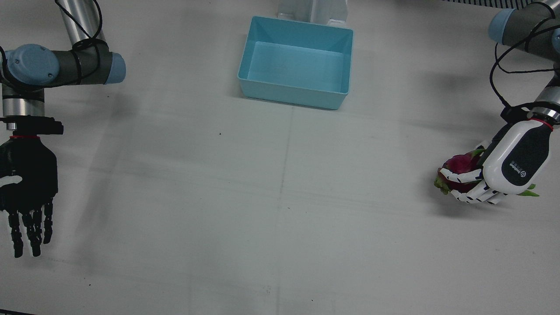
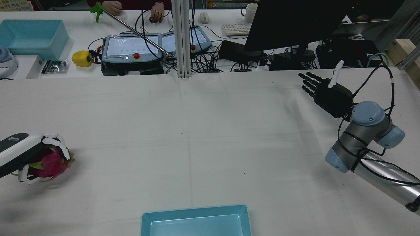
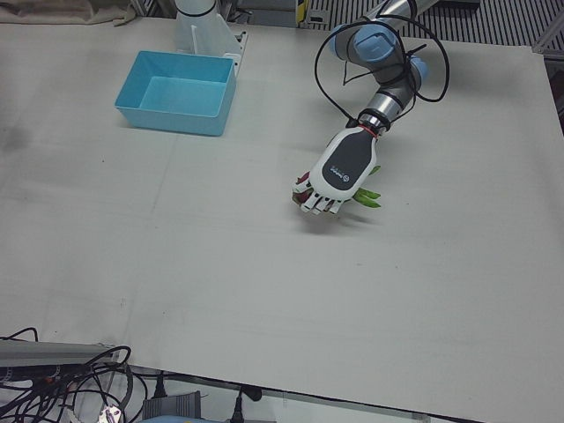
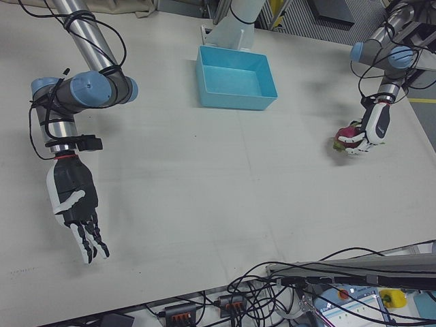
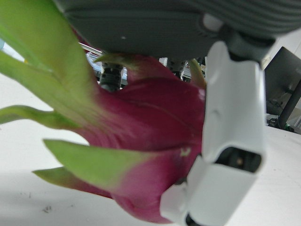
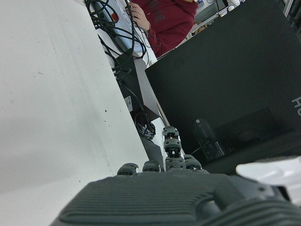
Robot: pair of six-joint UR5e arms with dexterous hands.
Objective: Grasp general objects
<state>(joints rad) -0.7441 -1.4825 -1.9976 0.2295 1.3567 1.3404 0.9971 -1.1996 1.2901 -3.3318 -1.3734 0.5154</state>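
Left hand [image 1: 509, 168]: your white hand is wrapped around the dragon fruit [image 1: 459, 168], fingers [image 1: 459, 177] curled over its far side.
Dragon fruit: in that grasp on the left arm's side, well apart from the blue bin [image 1: 297, 61].
Right hand [image 1: 26, 192]: your black hand holds nothing, fingers spread.

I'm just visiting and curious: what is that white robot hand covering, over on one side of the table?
Under the white robot hand is a pink dragon fruit with green scales, fingers curled around it. The fruit is lifted off the white table.
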